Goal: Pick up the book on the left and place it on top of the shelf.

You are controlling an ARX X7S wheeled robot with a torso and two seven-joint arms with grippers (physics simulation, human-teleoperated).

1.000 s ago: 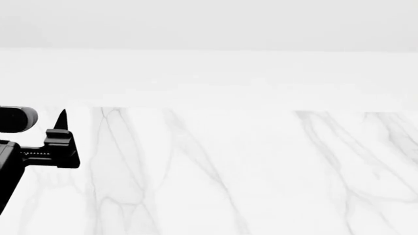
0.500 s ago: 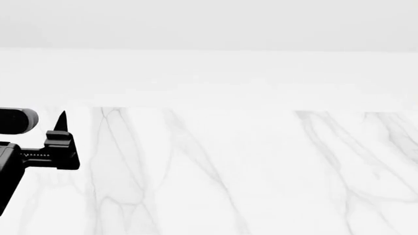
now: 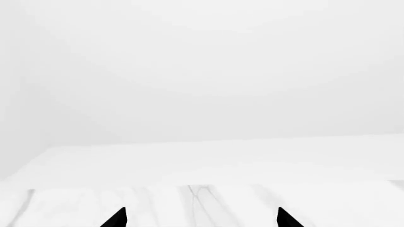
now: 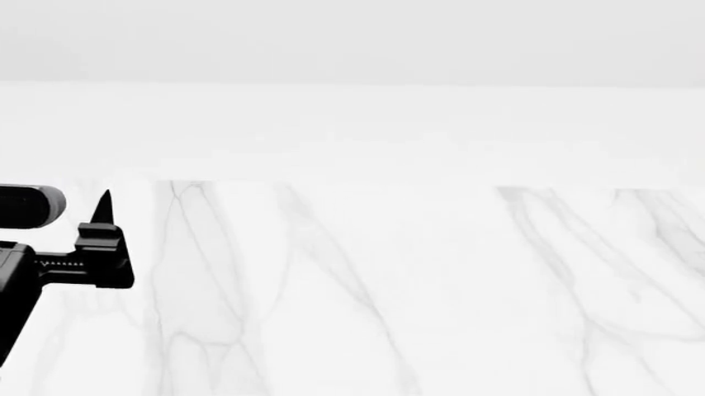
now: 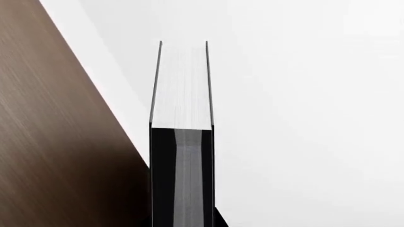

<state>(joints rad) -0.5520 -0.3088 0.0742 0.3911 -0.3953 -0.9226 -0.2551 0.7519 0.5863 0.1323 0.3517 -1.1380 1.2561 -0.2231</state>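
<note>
Below me spreads a white marble tabletop (image 4: 418, 289) with faint grey veins, its far edge meeting a plain white wall (image 4: 352, 41) behind it.

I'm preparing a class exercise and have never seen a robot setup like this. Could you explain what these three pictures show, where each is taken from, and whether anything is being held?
These are simulator renders of a wheeled robot with two arms. The head picture looks down on a white marble table; only the left hand shows, at the edge, and nothing lies on the visible surface. The left wrist camera shows the tips of that hand's two fingers, spread apart with nothing between them. The right wrist camera looks along a thin dark book with white page edges, close beside a brown wooden shelf. The book appears held, but the right hand itself is barely visible, so I cannot confirm its grip.
</note>
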